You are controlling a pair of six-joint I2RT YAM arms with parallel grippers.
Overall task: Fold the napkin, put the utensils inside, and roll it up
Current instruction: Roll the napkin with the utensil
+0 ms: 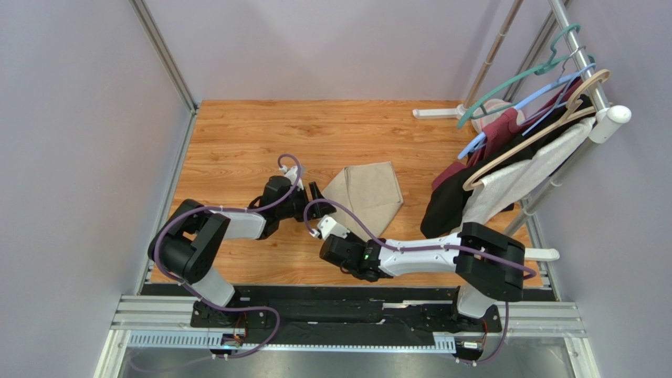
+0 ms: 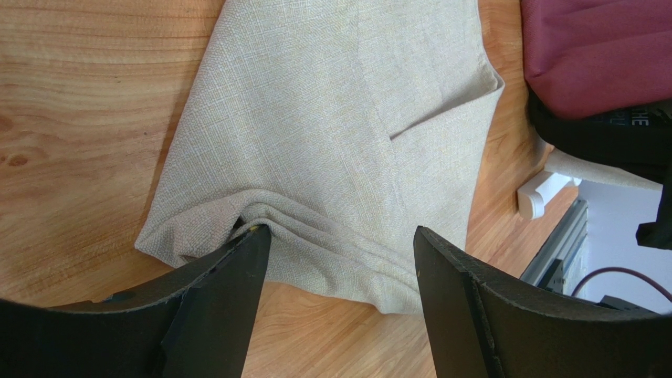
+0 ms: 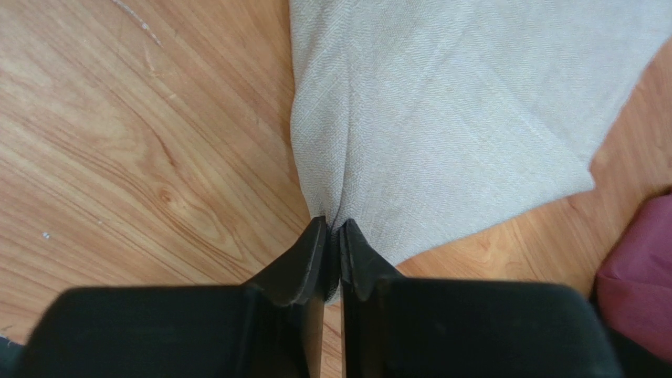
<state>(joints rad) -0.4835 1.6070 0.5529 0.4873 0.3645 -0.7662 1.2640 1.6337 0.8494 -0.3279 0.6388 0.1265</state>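
The beige napkin lies folded on the wooden table, in front of both arms. My left gripper is open at the napkin's left corner. In the left wrist view the napkin fills the middle, and the gripper straddles its bunched near edge, with the left fingertip touching the folds. My right gripper is shut on the napkin's near edge. The right wrist view shows the cloth pinched between the closed jaws of that gripper. The utensils are out of view.
A clothes rack at the right holds hangers with a maroon garment, a black one and a white one, close to the napkin's right side. The maroon cloth also shows in the left wrist view. Grey walls enclose the table.
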